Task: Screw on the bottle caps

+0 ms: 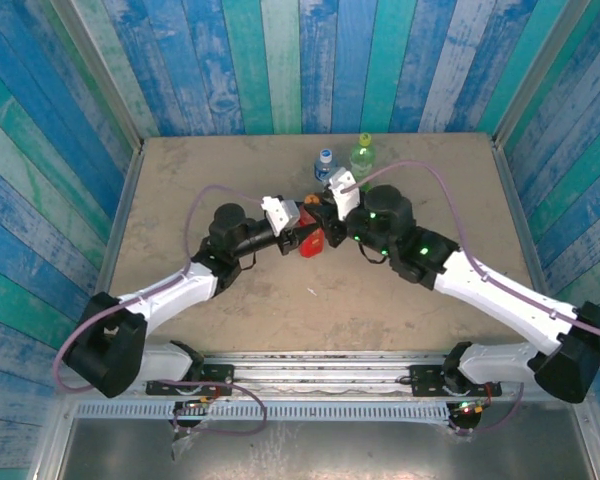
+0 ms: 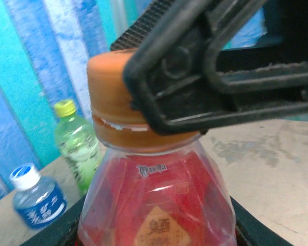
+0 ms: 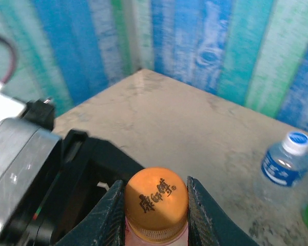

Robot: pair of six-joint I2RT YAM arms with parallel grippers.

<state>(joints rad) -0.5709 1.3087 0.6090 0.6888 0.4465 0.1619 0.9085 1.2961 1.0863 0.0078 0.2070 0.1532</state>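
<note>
The red bottle with its yellow label mark is held upright in the air above the table's middle. My left gripper is shut on its body, with the black jaws showing at both lower sides. An orange cap sits on the bottle's neck. My right gripper is shut on that cap, one finger pressed to each side; its fingers cross the cap in the left wrist view. The green bottle wears a light green cap. The clear bottle carries a blue and white cap.
The green bottle and the clear bottle stand close together at the back of the table, just behind the two wrists. Blue and green plank walls close the table in on three sides.
</note>
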